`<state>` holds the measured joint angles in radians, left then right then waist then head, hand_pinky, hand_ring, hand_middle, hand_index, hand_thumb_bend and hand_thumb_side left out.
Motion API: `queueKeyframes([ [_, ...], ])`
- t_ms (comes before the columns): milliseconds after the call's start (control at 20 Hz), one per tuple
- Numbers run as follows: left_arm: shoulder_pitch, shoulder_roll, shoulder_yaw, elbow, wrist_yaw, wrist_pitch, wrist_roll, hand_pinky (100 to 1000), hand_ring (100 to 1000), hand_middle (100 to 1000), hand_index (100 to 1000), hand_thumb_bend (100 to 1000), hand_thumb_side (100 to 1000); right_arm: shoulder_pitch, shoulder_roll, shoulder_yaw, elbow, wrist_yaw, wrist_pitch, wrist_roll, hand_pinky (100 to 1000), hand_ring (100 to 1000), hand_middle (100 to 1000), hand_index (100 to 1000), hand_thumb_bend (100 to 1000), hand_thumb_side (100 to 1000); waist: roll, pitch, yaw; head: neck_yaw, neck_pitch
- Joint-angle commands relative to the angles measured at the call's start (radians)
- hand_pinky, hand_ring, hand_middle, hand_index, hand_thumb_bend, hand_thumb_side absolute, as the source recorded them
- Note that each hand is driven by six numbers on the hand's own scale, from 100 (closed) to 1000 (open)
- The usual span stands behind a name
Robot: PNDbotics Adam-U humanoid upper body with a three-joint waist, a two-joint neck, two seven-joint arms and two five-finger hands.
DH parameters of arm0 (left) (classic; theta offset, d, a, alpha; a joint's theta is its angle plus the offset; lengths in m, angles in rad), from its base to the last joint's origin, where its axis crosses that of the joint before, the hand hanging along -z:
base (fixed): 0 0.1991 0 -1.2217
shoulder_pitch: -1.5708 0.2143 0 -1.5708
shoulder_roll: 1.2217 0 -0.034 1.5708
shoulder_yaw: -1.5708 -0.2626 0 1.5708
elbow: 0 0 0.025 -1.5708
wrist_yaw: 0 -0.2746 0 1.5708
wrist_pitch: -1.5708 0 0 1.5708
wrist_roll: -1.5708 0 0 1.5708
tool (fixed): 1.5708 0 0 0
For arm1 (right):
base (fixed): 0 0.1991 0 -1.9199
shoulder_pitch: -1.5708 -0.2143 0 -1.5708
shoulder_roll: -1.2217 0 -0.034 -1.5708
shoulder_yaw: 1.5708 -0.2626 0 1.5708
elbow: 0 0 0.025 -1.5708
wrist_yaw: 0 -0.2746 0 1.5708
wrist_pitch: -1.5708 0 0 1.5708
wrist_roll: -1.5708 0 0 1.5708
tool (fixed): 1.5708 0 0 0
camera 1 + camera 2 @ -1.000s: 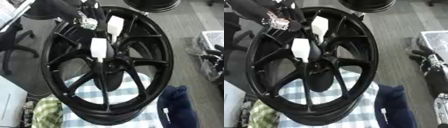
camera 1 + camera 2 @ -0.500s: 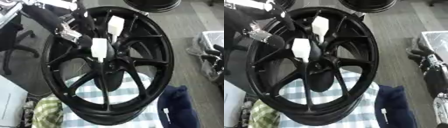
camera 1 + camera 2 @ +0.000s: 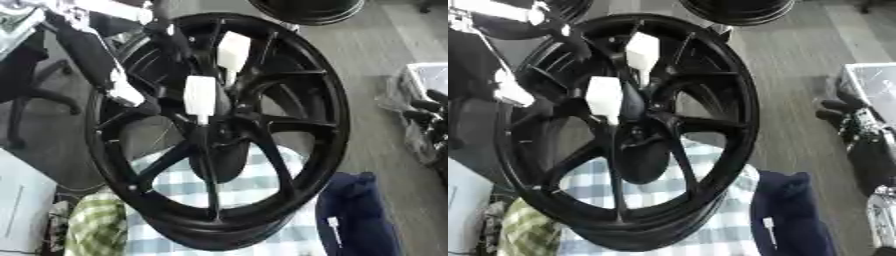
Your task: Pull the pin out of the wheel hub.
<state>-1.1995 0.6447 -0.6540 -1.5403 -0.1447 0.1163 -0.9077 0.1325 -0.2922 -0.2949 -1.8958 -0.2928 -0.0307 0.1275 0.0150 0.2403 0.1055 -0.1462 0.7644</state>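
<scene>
One black wheel hub [image 3: 262, 165], lying flat; two white blocks [image 3: 199, 97] on spokes. My left hand [image 3: 131, 97] at rim; fingers' state indiscernible.

Both views come from the robot's head, looking steeply down and close at a black wheel hub [image 3: 219, 130] that fills most of each picture. The right eye view sits slightly to the side, so the hub lies further left there. Both share the checked cloth [image 3: 710, 200] and grey floor [image 3: 385, 60].
</scene>
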Motion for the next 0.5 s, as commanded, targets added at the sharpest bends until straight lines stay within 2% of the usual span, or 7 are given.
queueKeyframes([
  [50,-0.018,-0.003,0.038,-0.006,-0.02,0.039,0.001,925,858,740,879,500,256,-0.003,-0.011,-0.007,-0.006,0.008,0.004,-0.001,1000,783,754,897,100,790,-0.002,-0.015,0.002,-0.001,0.006],
  [200,-0.021,-0.028,0.04,0.003,-0.035,0.092,0.015,909,845,723,860,501,328,-0.004,-0.011,-0.006,-0.005,0.008,0.005,-0.002,1000,783,754,897,100,792,-0.002,-0.014,0.002,-0.001,0.006],
  [500,-0.033,-0.085,0.013,0.015,-0.043,0.169,0.035,914,851,726,851,510,397,-0.009,-0.009,-0.006,-0.001,0.011,0.011,-0.002,1000,783,754,897,100,799,0.001,-0.01,0.005,-0.002,0.006],
])
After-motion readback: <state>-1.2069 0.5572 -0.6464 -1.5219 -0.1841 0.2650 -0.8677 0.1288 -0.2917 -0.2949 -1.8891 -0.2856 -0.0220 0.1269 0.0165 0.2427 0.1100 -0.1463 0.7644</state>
